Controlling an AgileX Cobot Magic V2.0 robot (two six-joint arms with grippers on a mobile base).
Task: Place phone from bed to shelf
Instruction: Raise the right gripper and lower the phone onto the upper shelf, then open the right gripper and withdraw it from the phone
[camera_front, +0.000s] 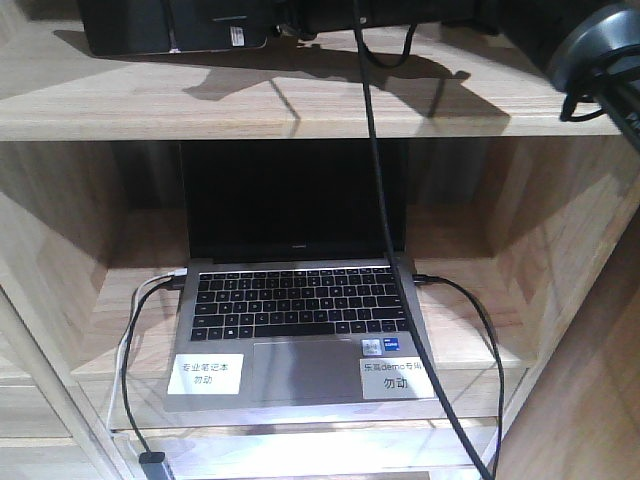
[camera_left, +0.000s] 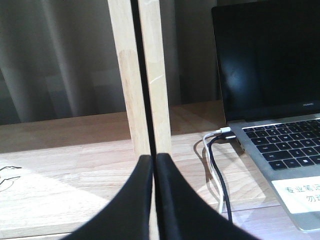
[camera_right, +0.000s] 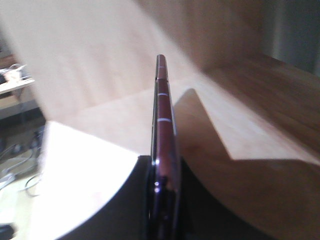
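phone (camera_right: 164, 150) | clamped edge-on in your right gripper (camera_right: 162, 200), shelf (camera_front: 300, 110) board at 12 o'clock | release remains | left gripper (camera_left: 154, 200) closed, empty

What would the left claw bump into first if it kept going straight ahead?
Probably the upright wooden post of the shelf, dead ahead of the shut left claw; the gap between them is hard to judge.

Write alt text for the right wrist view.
The right claw grips the phone edge-on, its pinkish edge pointing away from the camera. Beyond it lies the blurred light-wood shelf, with the phone's dark shadow cast to the right.
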